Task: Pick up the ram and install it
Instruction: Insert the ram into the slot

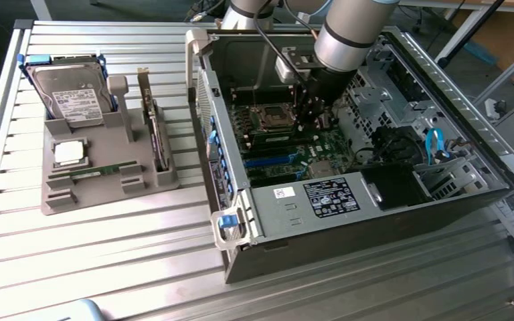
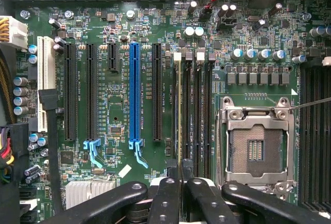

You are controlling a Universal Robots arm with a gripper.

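Hand (image 2: 182, 176) was clamped on the ram (image 2: 179, 105), holding it edge-on over a memory slot (image 2: 188, 110) in the open case (image 1: 328, 207): pickup done, seating looked not yet finished.

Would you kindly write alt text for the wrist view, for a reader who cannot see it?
The gripper, shut on the ram seen edge-on, holds it in line with the memory slots of a green motherboard. An empty processor socket lies to one side of those slots; black, blue and white expansion slots lie to the other.
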